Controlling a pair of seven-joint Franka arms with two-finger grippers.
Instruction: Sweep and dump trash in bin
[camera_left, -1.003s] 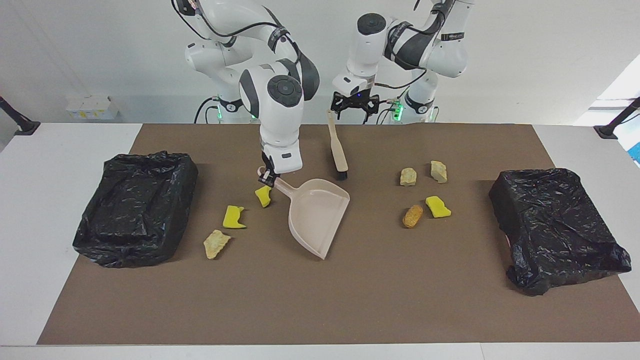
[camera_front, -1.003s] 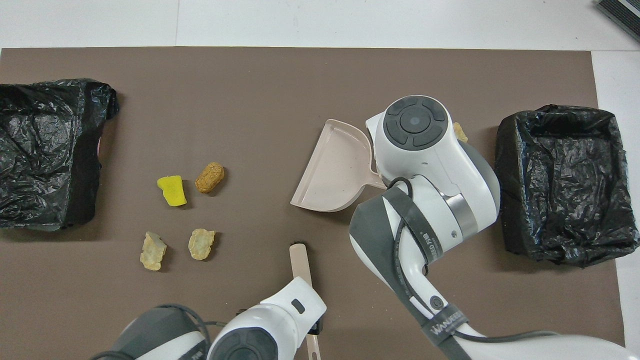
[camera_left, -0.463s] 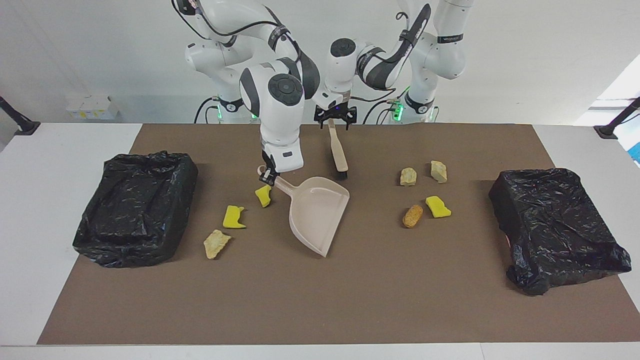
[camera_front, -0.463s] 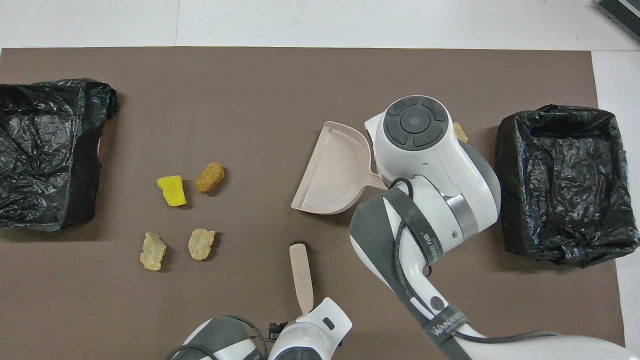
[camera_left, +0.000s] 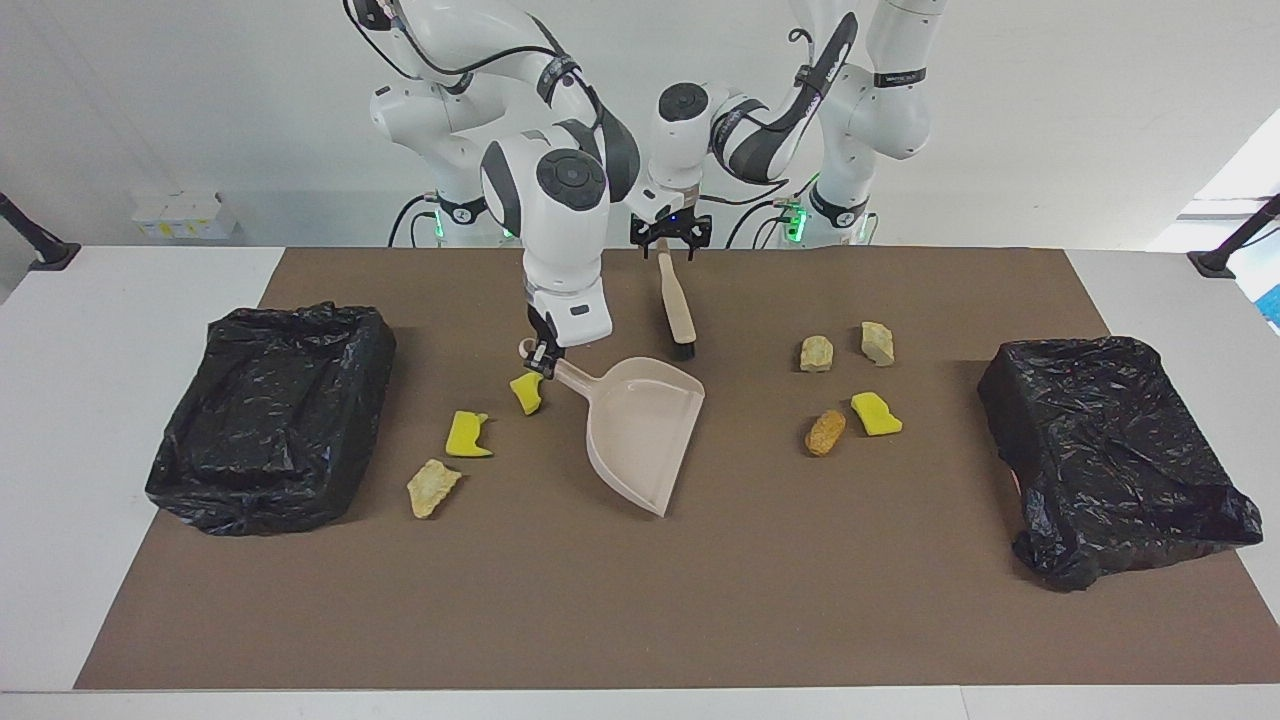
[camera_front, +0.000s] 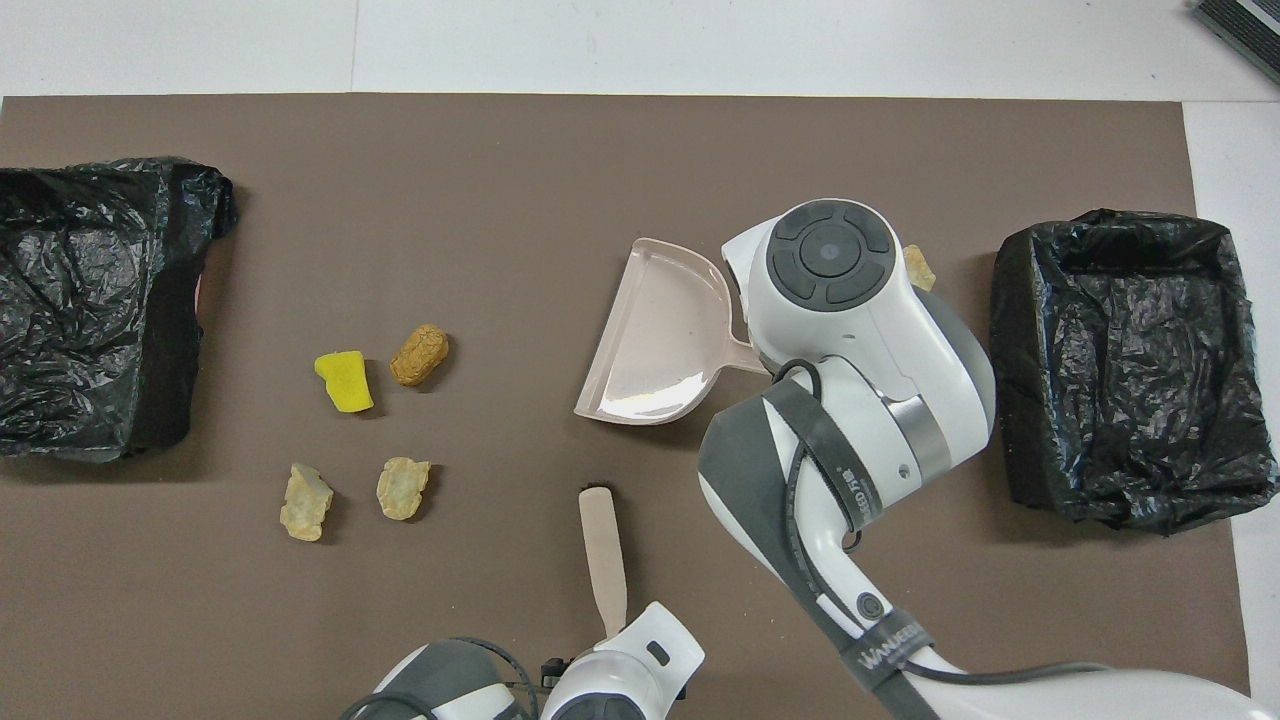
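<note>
We log: right gripper (camera_left: 541, 352) clamped on dustpan (camera_left: 640, 432) handle; left gripper (camera_left: 669, 238) spread over brush (camera_left: 676, 305) handle. Trash (camera_left: 467, 435) scattered both ends, bins unfilled. We advise closing squarely on the handle.

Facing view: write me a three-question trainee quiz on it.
1. Which gripper is at the handle of the dustpan?
A. left
B. right
C. neither
2. How many pieces of trash lie on the mat?
3. True or false: the dustpan already holds trash.

Key
1. B. The right gripper holds the handle, and the left gripper is at the handle of the brush.
2. Seven: three toward the right arm's end and four toward the left arm's end.
3. False. The dustpan is empty.
</note>
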